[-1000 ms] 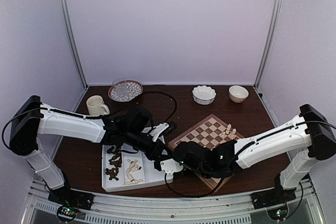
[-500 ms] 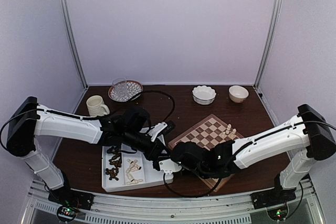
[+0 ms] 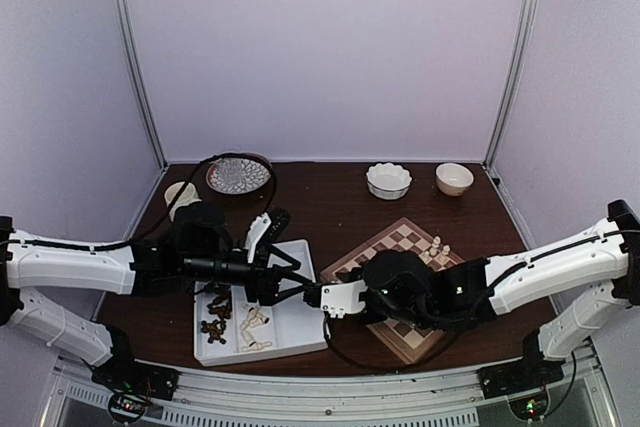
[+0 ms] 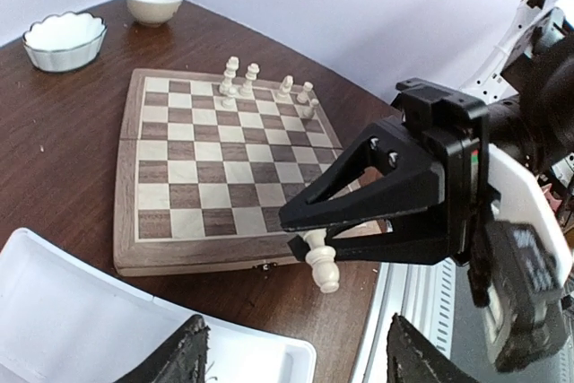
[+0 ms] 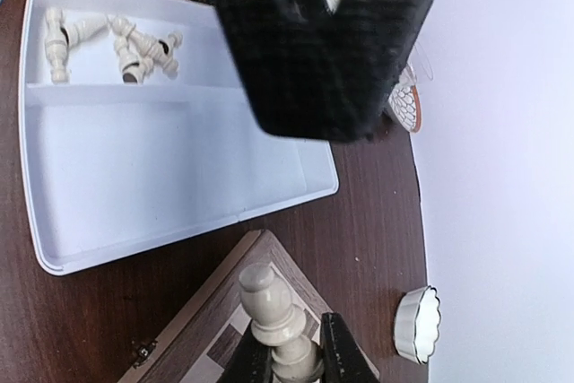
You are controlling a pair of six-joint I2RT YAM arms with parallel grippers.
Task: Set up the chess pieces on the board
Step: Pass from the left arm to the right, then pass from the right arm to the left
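The right gripper [image 4: 291,232] pinches a cream chess piece [image 4: 321,265] that hangs high in the air between the tray and the board [image 4: 179,195], while the left gripper [image 4: 296,361] facing it gapes empty, so next, I reckon, the right must hand the piece over to the left.

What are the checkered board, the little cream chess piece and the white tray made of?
Square checkered chessboard: looks like wood, satin finish, pale and brown squares. Small cream chess piece: probably turned wood, matte, lathe-like rings. White rectangular tray: likely plastic, smooth, thin moulded walls.
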